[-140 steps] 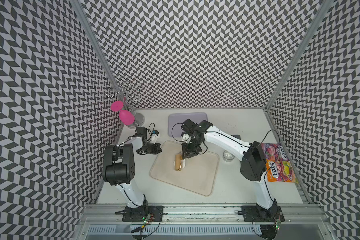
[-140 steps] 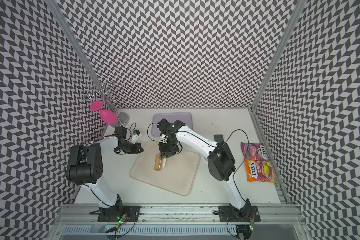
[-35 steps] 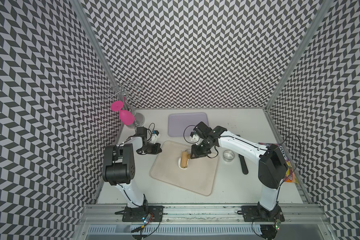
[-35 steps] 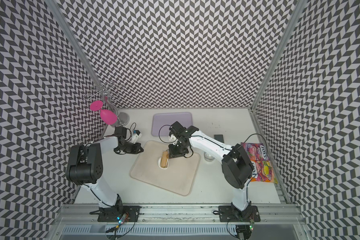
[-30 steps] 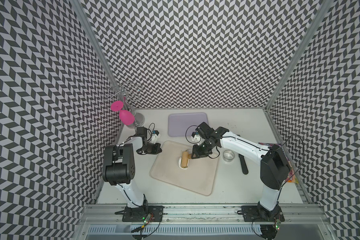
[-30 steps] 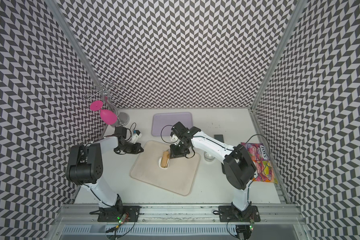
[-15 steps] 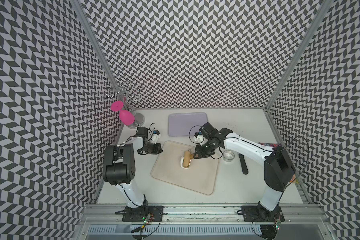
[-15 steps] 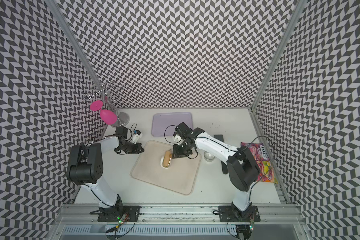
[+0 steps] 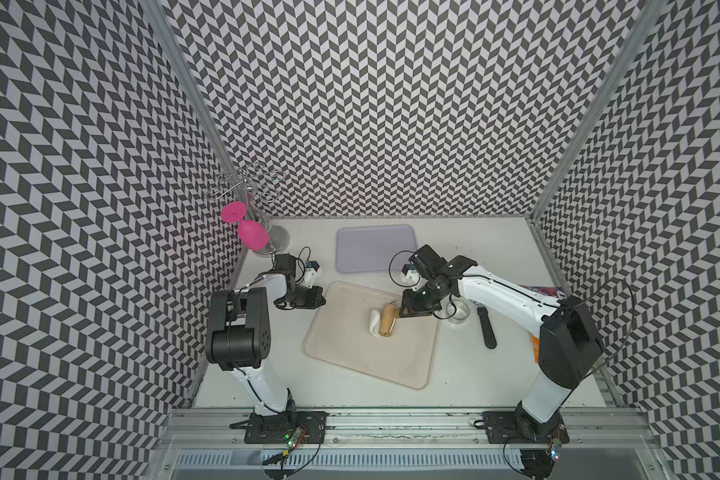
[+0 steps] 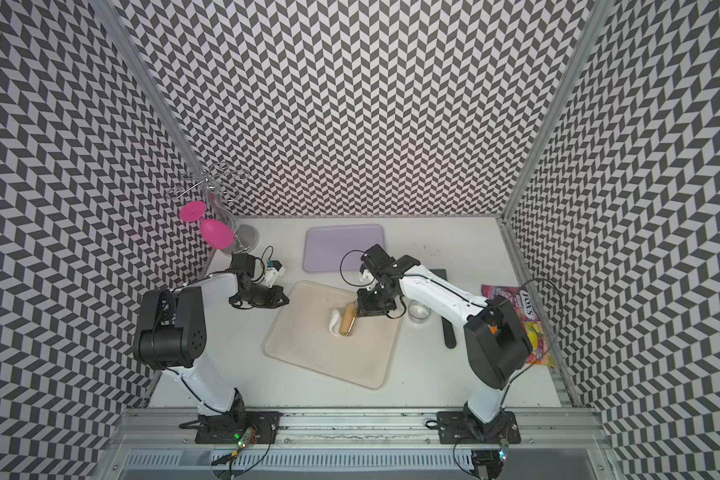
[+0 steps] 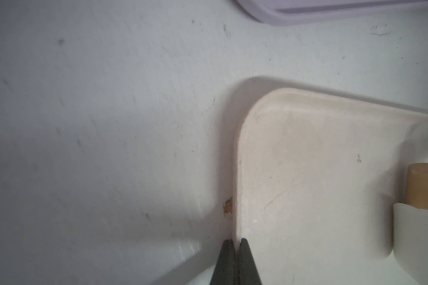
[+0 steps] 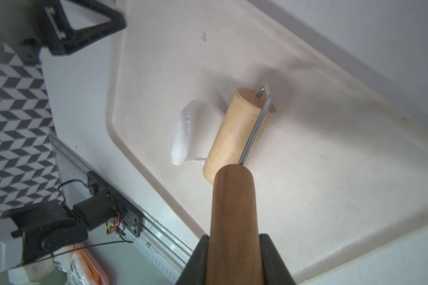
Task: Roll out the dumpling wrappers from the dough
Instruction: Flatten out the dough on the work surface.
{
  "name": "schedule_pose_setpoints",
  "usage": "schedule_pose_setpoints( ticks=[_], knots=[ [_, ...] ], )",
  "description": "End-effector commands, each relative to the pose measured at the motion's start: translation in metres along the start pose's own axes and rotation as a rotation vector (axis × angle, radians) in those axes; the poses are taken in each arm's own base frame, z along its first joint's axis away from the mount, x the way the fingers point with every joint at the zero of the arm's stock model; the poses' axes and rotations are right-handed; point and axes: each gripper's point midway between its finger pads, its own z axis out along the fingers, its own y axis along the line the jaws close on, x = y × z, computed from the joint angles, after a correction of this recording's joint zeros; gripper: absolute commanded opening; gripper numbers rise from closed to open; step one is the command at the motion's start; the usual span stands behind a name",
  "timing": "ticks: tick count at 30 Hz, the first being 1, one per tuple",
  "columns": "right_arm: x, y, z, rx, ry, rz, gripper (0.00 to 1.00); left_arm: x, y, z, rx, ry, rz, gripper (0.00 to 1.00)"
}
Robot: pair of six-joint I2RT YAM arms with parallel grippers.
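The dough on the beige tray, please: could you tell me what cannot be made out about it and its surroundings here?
- Dough: part of it lies under the roller in the right wrist view, so its thickness there is hidden.
- Left gripper: cut off by the left wrist view's edge; whether its shut tips pinch the tray rim is unclear.
- Ring: its contents are too small to tell in a top view.
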Motion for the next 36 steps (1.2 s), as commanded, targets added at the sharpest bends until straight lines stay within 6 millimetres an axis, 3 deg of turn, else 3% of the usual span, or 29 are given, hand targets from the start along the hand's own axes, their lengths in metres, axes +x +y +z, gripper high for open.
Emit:
schedule_pose_setpoints(
  ticks=[1, 8, 12, 15, 23, 27, 30, 34, 36],
  knots=[
    [0.064, -0.099, 0.017, 0.433, 0.242, 0.097, 0.00, 0.019, 0.004, 0.004, -0.017, 0.055, -0.032, 0.00],
    [0.051, -0.087, 0.000, 0.417, 0.191, 0.092, 0.00, 0.019, 0.002, 0.004, -0.008, 0.056, -0.032, 0.00],
    [0.020, -0.052, -0.031, 0.360, 0.075, 0.023, 0.00, 0.019, 0.000, 0.004, 0.004, 0.054, -0.031, 0.00],
    [0.004, -0.025, -0.053, 0.413, -0.012, -0.085, 0.00, 0.019, -0.001, 0.004, 0.009, 0.056, -0.028, 0.00],
    [-0.022, 0.024, -0.082, 0.482, -0.240, -0.172, 0.00, 0.019, -0.001, 0.005, 0.009, 0.059, -0.029, 0.00],
    [-0.036, 0.063, -0.102, 0.322, -0.334, -0.142, 0.00, 0.018, -0.001, 0.004, 0.006, 0.055, -0.029, 0.00],
    [-0.036, 0.078, -0.104, 0.237, -0.339, -0.068, 0.00, 0.019, 0.000, 0.004, 0.005, 0.058, -0.031, 0.00],
    [-0.026, 0.096, -0.085, 0.109, -0.267, 0.093, 0.00, 0.018, 0.000, 0.004, 0.004, 0.055, -0.029, 0.00],
    [-0.025, 0.105, -0.087, 0.072, -0.300, 0.203, 0.00, 0.018, -0.001, 0.004, 0.005, 0.055, -0.029, 0.00]
  ],
)
